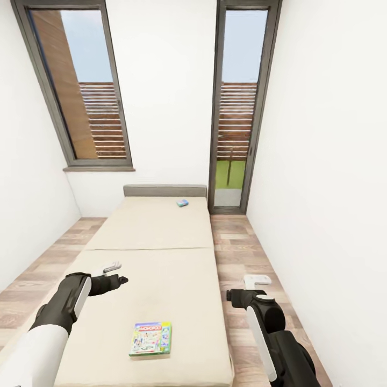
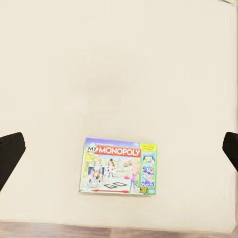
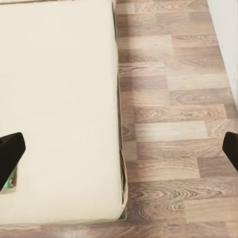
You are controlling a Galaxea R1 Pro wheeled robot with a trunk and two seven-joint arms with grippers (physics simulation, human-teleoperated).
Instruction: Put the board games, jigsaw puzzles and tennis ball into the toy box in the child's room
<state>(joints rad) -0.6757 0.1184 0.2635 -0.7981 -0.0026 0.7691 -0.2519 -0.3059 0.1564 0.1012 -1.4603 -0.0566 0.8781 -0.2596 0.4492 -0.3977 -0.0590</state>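
Observation:
A green-edged board game [image 1: 150,338] with a white colourful cover lies flat on the beige bed [image 1: 156,236], near its foot. In the left wrist view the same board game [image 2: 119,167] sits below my left gripper [image 2: 119,148], whose fingers [image 2: 10,153] stand wide apart. A small bright blue board game [image 1: 183,203] lies by the grey headboard [image 1: 164,190]. My left gripper [image 1: 117,273] hovers open above the bed's left half. My right gripper [image 1: 244,287] is open over the floor beside the bed's right edge [image 3: 121,163]. The table, toy box, jigsaw puzzles and tennis ball are out of view.
Wood plank floor [image 1: 236,252] runs along both sides of the bed. White walls close in left and right. Two tall dark-framed windows [image 1: 236,107] stand behind the headboard.

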